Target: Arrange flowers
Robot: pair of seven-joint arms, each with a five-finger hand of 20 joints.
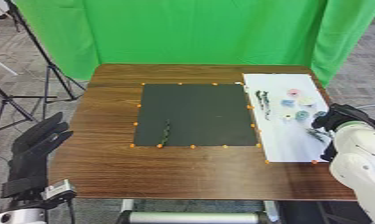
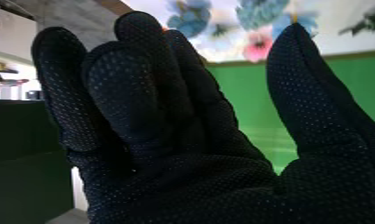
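Gloved right hand (image 2: 179,145) is hanging open, thumb apart, beside the flowers (image 1: 302,115); one green sprig (image 1: 167,132) is lying on the black mat (image 1: 197,102), most arranging apparently remaining.

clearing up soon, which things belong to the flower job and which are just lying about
For the job:
- flowers
- leafy stems
- likely the black mat and white sheet under them

Just around:
- green curtain
- tripod
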